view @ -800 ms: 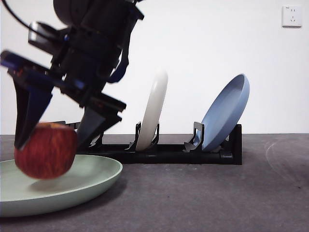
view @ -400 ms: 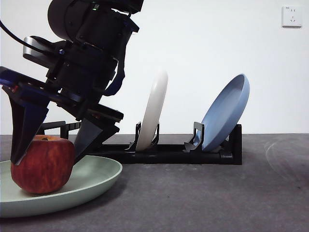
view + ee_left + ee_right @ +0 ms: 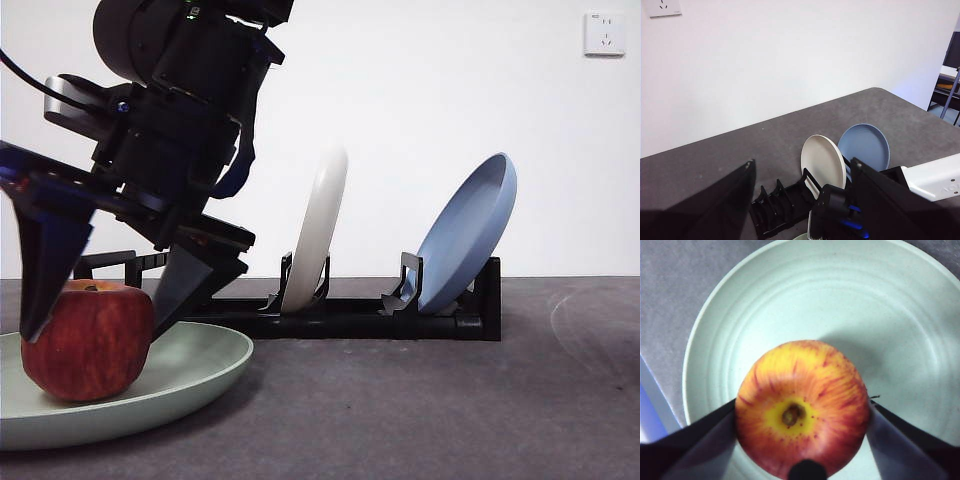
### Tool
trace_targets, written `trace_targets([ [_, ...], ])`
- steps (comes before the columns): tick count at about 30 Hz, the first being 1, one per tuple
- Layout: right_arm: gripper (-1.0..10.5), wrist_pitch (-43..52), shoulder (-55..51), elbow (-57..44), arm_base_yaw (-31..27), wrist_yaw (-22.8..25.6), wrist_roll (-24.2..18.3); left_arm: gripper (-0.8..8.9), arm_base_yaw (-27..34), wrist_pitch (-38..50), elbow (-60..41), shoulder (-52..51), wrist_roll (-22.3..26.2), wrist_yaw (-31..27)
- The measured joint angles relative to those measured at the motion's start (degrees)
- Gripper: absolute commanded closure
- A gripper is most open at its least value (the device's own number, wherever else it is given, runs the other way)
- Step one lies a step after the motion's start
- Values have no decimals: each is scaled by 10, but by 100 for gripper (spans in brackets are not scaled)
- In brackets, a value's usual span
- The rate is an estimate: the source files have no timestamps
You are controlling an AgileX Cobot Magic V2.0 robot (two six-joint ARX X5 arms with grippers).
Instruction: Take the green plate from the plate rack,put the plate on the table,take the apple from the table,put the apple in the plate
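The red apple (image 3: 88, 340) rests upright in the pale green plate (image 3: 190, 365), which lies flat on the dark grey table (image 3: 430, 410) at the near left. My right gripper (image 3: 90, 325) comes down from above and straddles the apple. In the right wrist view its jaws touch both sides of the apple (image 3: 802, 390), stem up, over the plate (image 3: 805, 300). My left gripper (image 3: 801, 162) hangs high above the table, open and empty. The black plate rack (image 3: 350, 320) stands behind.
The rack holds a cream-white plate (image 3: 318, 225) and a blue plate (image 3: 470, 235), both on edge; they also show in the left wrist view, the cream-white plate (image 3: 822, 162) and the blue plate (image 3: 865, 147). A wall socket (image 3: 604, 32) is at the top right.
The right gripper lowered the apple from just above the green plate down onto it. The apple now sits still in the plate, with the jaws still at its sides.
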Motion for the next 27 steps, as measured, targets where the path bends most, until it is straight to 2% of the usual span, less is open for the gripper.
trace_targets([
  [8,437,-5,4,1,0,5,2,496,0,0,0,0,0,0],
  [12,438,-50,4,24,0,5,2,496,0,0,0,0,0,0],
  [18,442,-184,5,129,0,5,-8,496,0,0,0,0,0,0],
  [24,442,-351,5,254,-4,10,-47,496,0,0,0,0,0,0],
  [27,442,-388,-4,276,-7,11,-59,496,0,0,0,0,0,0],
])
